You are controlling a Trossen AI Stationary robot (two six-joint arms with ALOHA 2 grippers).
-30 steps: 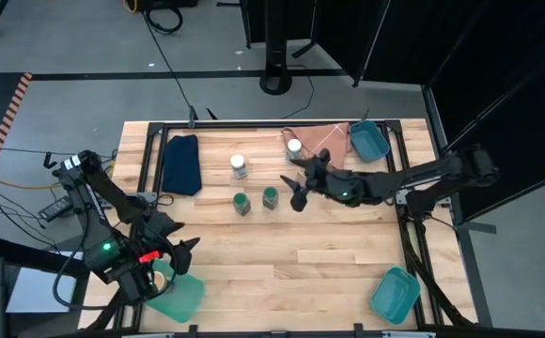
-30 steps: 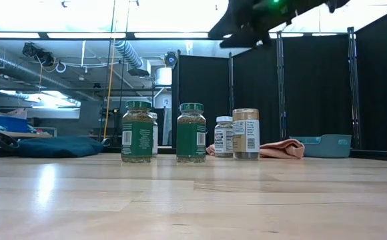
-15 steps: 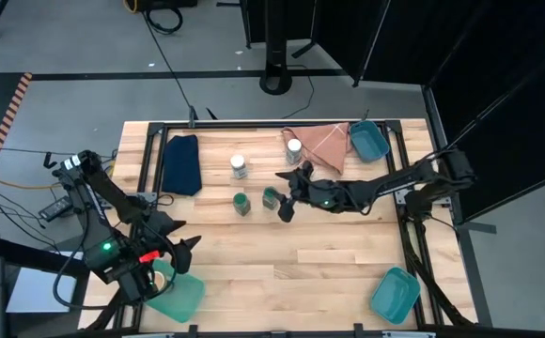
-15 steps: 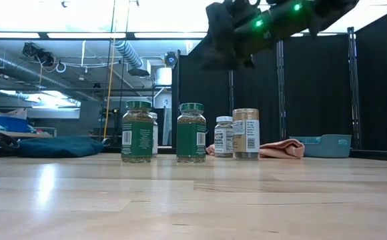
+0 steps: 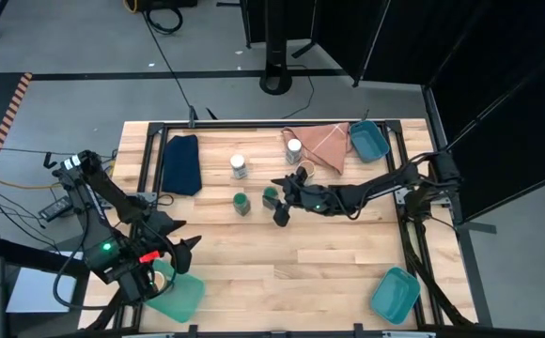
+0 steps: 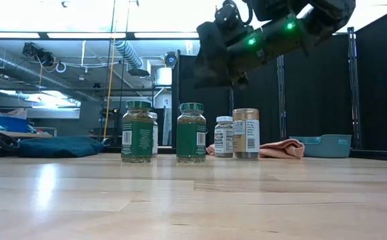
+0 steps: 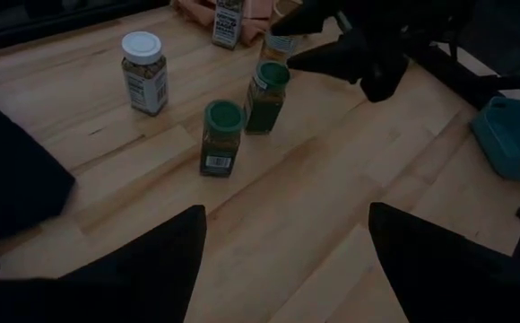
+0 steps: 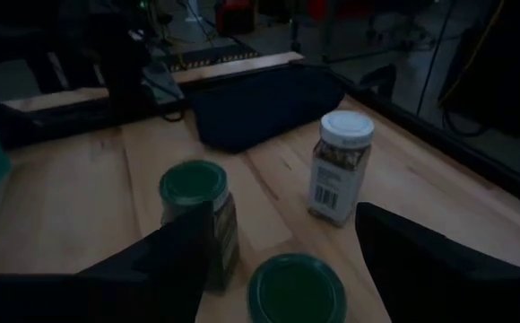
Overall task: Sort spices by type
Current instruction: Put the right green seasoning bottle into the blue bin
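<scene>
Two green-lidded spice jars (image 5: 241, 203) (image 5: 270, 196) stand upright on the table (image 5: 329, 263) under the right gripper (image 5: 279, 205), jaws apart, grasping nothing.

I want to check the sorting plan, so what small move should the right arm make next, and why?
Probably lower the right gripper straight down around the nearer green-lid jar. Its fingers are open, and the wrist view shows that lid between them. In the low view the gripper hangs above the jars, not touching any. The left gripper waits by the near-left bin.
</scene>
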